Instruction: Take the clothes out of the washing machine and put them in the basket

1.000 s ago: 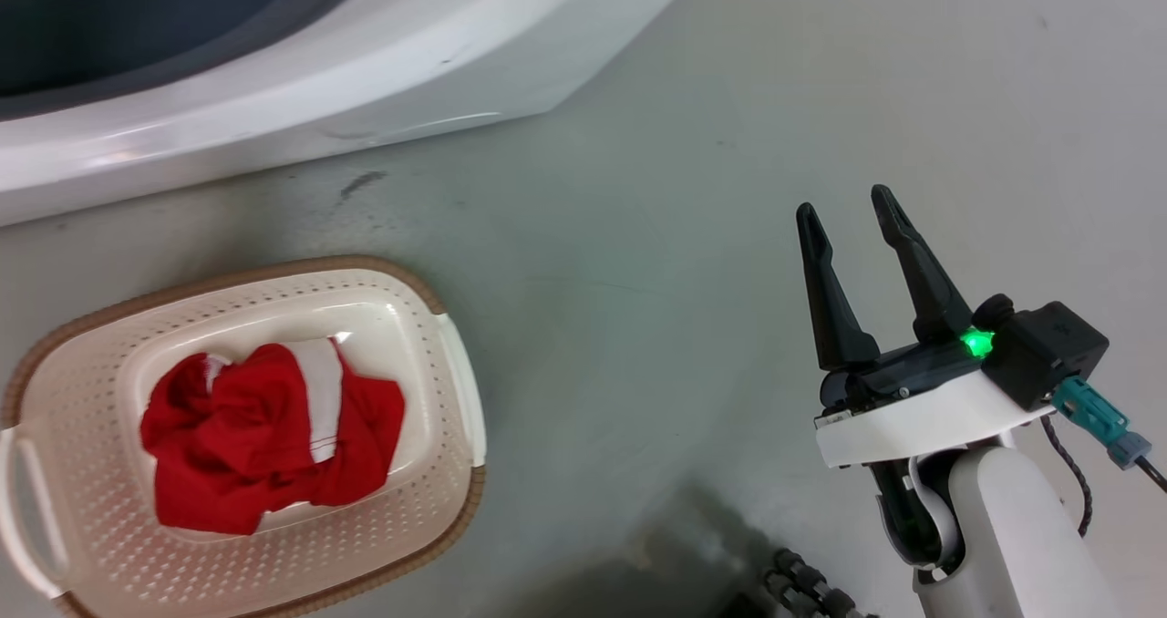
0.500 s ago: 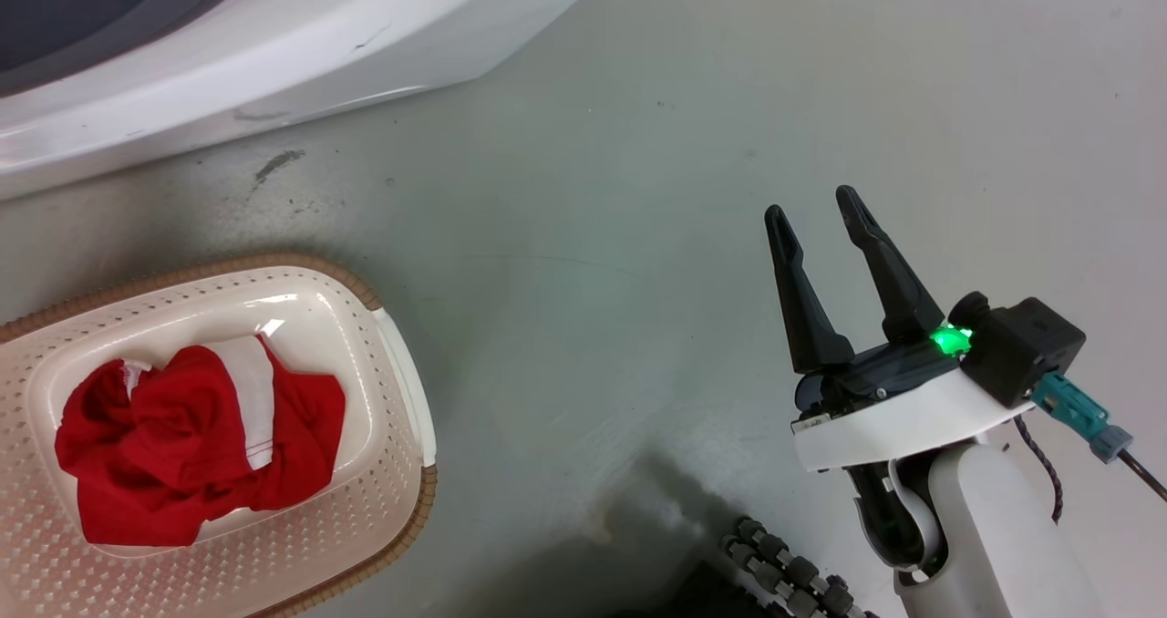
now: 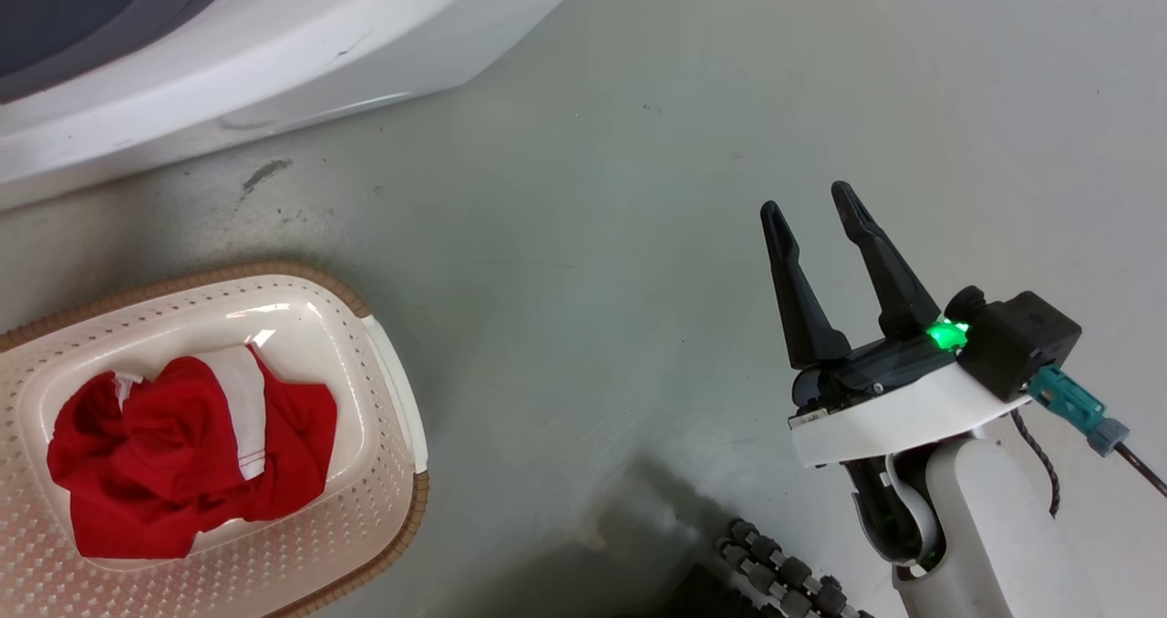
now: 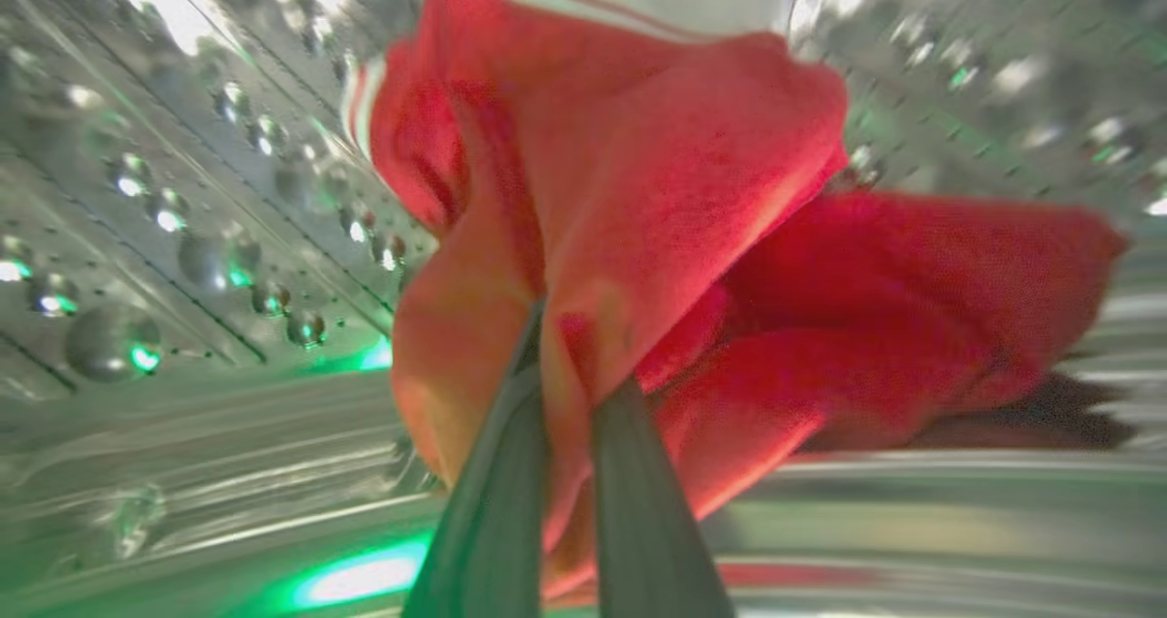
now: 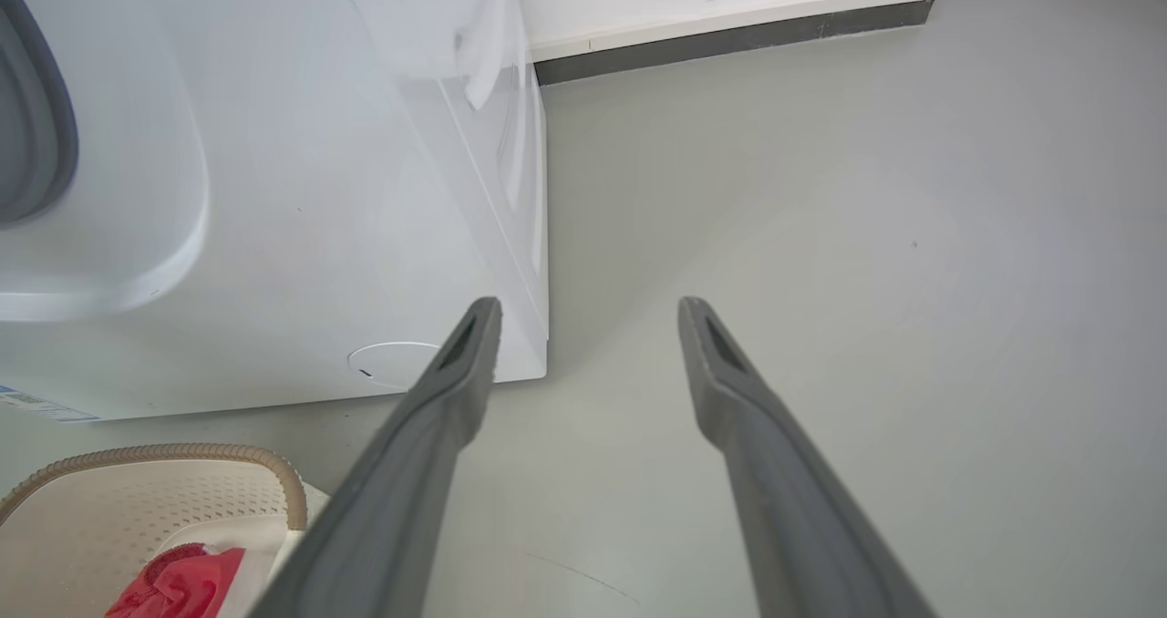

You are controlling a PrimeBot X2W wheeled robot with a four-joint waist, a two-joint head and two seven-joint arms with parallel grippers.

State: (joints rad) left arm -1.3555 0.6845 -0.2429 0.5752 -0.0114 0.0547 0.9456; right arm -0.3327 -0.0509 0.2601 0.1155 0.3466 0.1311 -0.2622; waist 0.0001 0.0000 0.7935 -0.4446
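Inside the washing machine's steel drum (image 4: 182,262), my left gripper (image 4: 574,345) is shut on a red garment with white striped trim (image 4: 693,235). The white washing machine (image 3: 273,44) crosses the top left of the head view, and its front and side panel (image 5: 301,235) show in the right wrist view. The cream basket with a brown rim (image 3: 383,472) sits on the floor at the lower left and holds another red and white garment (image 3: 182,454). My right gripper (image 3: 807,208) hovers open and empty over the floor, well right of the basket (image 5: 137,509).
Grey floor (image 3: 593,281) spreads between the basket and my right arm. A dark ribbed cable (image 3: 784,572) lies at the bottom edge near the right arm's base. A wall with a dark skirting (image 5: 729,39) runs behind the machine.
The head view has shifted, so the basket and machine sit further left in the picture. My right gripper stays open in nearly the same pose.
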